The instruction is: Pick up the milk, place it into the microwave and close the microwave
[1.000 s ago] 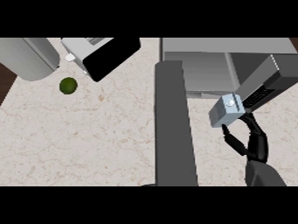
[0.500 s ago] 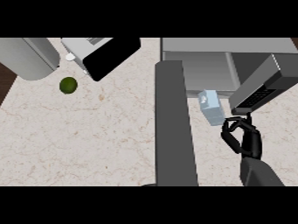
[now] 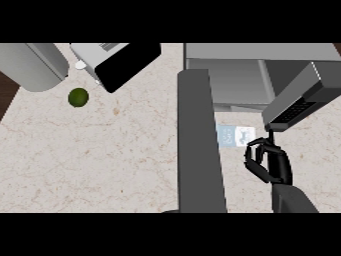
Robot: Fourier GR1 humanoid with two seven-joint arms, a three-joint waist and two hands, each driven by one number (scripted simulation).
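Hiding milk (image 3: 230, 135) partly, microwave door (image 3: 200, 142), robot hand (image 3: 270, 162) curled nr it

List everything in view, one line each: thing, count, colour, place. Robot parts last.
counter: one, pale marbled beige, fills most of the view.
microwave: one, grey, top right, standing open.
microwave door: one, dark grey, swung out down the middle of the view.
control panel: one, dark grey with dark keys, at the microwave's right.
milk carton: one, white and light blue, in front of the microwave opening, right of the door.
round green fruit: one, upper left on the counter.
grey appliances: pale grey with a black panel, top left corner.
right hand: one, black, fingers curled, holding nothing, just right of the milk carton.
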